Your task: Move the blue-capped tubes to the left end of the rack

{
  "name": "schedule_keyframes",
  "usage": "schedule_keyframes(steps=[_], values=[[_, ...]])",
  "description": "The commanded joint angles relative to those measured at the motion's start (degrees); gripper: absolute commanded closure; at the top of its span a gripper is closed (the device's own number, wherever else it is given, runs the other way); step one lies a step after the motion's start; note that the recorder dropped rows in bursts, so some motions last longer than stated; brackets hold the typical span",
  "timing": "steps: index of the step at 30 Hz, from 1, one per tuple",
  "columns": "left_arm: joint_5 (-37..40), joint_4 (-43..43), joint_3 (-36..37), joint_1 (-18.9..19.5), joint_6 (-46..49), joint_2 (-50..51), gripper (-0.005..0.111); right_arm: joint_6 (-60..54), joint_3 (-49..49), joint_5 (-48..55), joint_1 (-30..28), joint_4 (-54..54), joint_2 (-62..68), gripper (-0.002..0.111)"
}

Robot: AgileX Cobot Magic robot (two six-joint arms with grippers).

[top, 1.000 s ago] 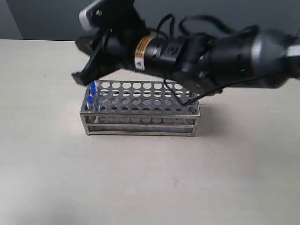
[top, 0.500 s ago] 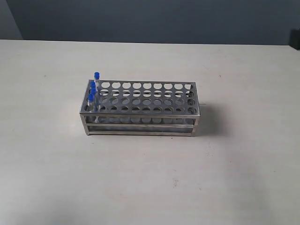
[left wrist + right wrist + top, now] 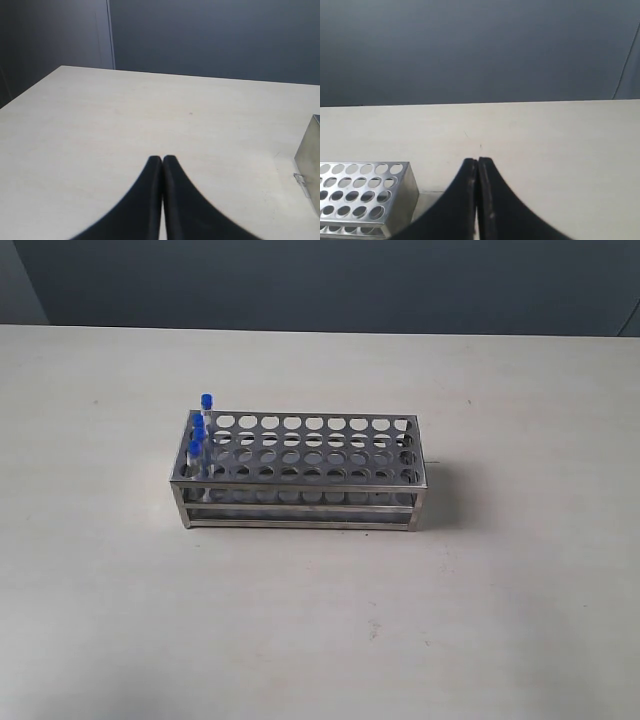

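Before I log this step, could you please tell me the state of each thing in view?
rack: upright on the table, most holes empty.
blue-capped tubes: upright, capped, in holes at the rack's left end.
left gripper: jaws shut, holding nothing.
right gripper: jaws shut, holding nothing.

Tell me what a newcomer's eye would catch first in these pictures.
The bright caps of the blue-capped tubes stand out first, bunched at the left end of the rack in the exterior view. The shiny rack sits on the pale table, its other holes empty. The left gripper and right gripper are both shut on nothing.
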Motion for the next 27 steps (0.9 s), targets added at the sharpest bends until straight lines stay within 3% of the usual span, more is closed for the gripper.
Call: schedule_keyframes(steps=[1, 5, 10, 17, 27], values=[[0.1, -0.1, -0.1, -0.1, -0.1, -0.2, 0.106, -0.6, 0.1, 0.1, -0.3, -2.1, -1.3, 0.108], [0.1, -0.1, -0.1, -0.1, -0.1, -0.2, 0.106, -0.4, 2.9, -4.6, -0.8, -7.4, -1.3, 0.108], [0.1, -0.1, -0.1, -0.1, -0.1, -0.2, 0.106, 2.1, 10.4, -15.6, -7.5, -8.7, -4.9, 0.108], [0.1, -0.1, -0.1, -0.1, -0.1, -0.2, 0.106, 2.8, 18.1, -16.6, -14.4, -8.7, -13.2, 0.108], [0.1, -0.1, -0.1, -0.1, -0.1, -0.2, 0.106, 2.8, 25.5, -16.4, -18.2, -4.6, -17.7, 0.108]])
